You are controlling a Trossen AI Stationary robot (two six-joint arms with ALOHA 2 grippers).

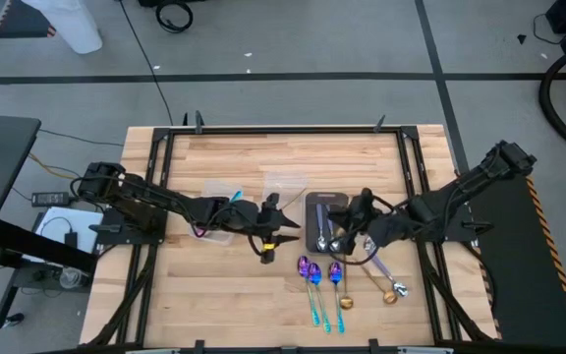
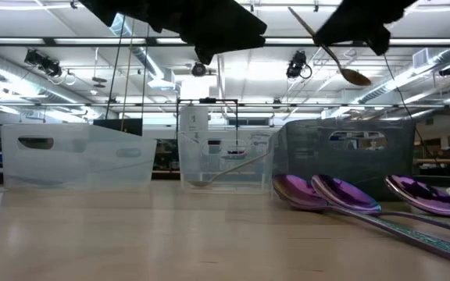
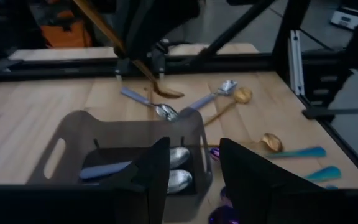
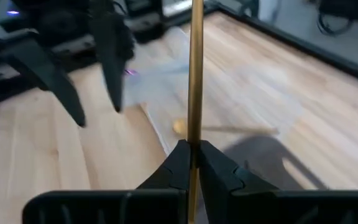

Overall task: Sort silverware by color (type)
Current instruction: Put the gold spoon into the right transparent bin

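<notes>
My right gripper (image 1: 354, 228) is shut on a gold spoon (image 2: 328, 48), held in the air over the table's middle right. My left gripper (image 3: 194, 168) stands open beside the dark grey tray (image 3: 73, 137), nothing between its fingers. Silver spoons (image 3: 178, 167) lie in that tray. Purple-bowled spoons with teal handles (image 2: 342, 193) lie flat on the wood near the front. More silver spoons (image 3: 161, 110) and gold spoons (image 3: 271, 142) lie loose on the table to the tray's right. Another gold spoon (image 4: 229, 129) lies inside a clear tub. My right gripper pinches the gold spoon's handle (image 4: 194, 140) between its two fingers, at a spot nearer the bowl than the free end. The fingers lie across the handle. The spoon is lifted clear and slants, with its bowl (image 2: 355, 76) lowest and the long handle end sticking up past the fingers.
Two clear plastic tubs (image 1: 219, 197) (image 1: 285, 187) stand left of the tray, toward the back. Black frame rails (image 1: 406, 187) run along the table's sides. Bare wood lies at the front left (image 1: 204, 295).
</notes>
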